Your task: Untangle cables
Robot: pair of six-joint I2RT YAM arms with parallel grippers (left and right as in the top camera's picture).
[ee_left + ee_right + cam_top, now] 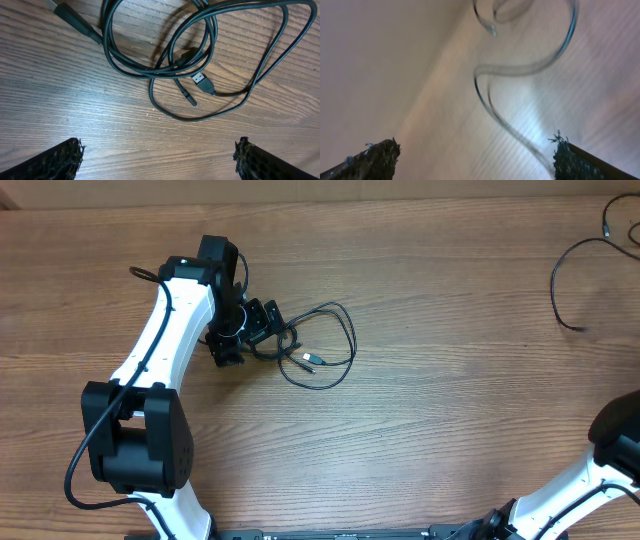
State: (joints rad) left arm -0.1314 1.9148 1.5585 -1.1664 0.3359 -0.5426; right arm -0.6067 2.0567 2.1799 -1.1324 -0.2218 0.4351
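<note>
Nearest my left wrist camera, the left gripper [157, 159] stands released, its fingertips [55, 161] wide apart over the wooden table [65, 100], holding nothing. Just beyond lies the tangled bundle of cables [127, 70], with 1 silver-tipped USB plug [200, 79] inside the loops. The right gripper [477, 160] is spread wide too, empty, above a blurred loose cable [520, 70]. Overhead, 1 such cord curls by the far right edge, well apart from the tangle.

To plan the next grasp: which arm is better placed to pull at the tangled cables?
Left. The left gripper, open, hangs just beside the tangled cables. The right arm sits far away, near a separate loose cable.
</note>
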